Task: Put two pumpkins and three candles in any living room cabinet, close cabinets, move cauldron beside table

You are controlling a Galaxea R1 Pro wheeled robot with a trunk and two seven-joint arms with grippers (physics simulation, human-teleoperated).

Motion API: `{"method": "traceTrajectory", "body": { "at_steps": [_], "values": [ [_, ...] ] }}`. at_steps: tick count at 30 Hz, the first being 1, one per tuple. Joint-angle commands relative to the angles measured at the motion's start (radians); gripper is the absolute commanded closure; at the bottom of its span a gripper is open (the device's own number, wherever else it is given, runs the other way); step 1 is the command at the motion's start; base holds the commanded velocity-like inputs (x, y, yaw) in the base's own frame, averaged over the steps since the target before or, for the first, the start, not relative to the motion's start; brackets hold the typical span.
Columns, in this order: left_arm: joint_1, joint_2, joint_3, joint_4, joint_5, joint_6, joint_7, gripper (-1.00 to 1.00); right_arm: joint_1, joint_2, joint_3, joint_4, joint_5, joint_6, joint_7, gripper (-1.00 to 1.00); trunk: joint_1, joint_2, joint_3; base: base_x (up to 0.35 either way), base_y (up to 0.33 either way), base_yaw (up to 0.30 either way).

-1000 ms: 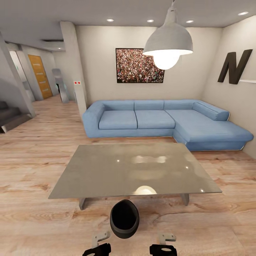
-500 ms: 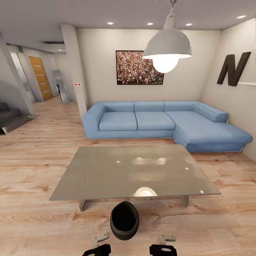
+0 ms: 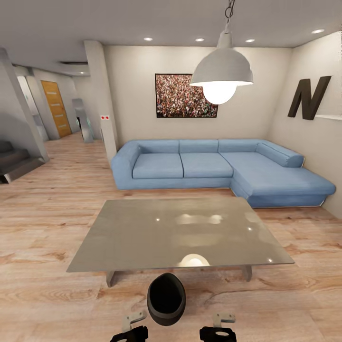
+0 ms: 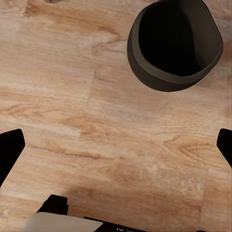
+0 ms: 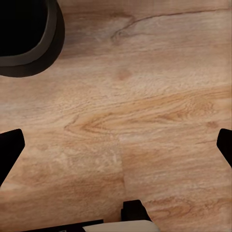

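Note:
The cauldron (image 3: 166, 298), a dark empty pot, stands on the wood floor just in front of the near edge of the grey low table (image 3: 175, 232). It sits between and slightly ahead of my two grippers. My left gripper (image 3: 129, 335) and right gripper (image 3: 217, 332) hang low over the floor, both open and holding nothing. From the left wrist, the cauldron (image 4: 174, 43) lies beyond the spread fingers of the left gripper (image 4: 116, 145). From the right wrist, the cauldron's rim (image 5: 29, 43) shows at a corner beyond the right gripper (image 5: 116, 145). The pumpkins, candles and cabinet are out of view.
A blue corner sofa (image 3: 213, 166) stands behind the table against the far wall. A grey pendant lamp (image 3: 221, 71) hangs over the table. Stairs (image 3: 14, 164) and a hallway with a wooden door (image 3: 56, 107) lie to the left.
The whole picture has slid down a little, so the head camera has moved. The cauldron and table keep their places relative to each other.

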Motion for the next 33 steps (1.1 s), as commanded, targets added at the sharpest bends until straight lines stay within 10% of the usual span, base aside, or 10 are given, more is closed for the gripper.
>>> {"method": "traceTrajectory", "body": {
  "at_steps": [1,33],
  "values": [
    [-0.001,0.001,-0.004,-0.002,0.007,0.003,0.008,-1.0,0.0,0.0,0.009,-0.001,-0.01,0.004,-0.005,-1.0,-0.004,0.006,0.003,0.0,0.0,0.0],
    [-0.001,0.0,-0.006,0.004,0.007,0.003,0.008,-1.0,0.0,0.001,0.008,0.0,-0.01,0.004,-0.005,-1.0,-0.126,0.23,0.069,0.0,0.0,0.0]
  ]
}}
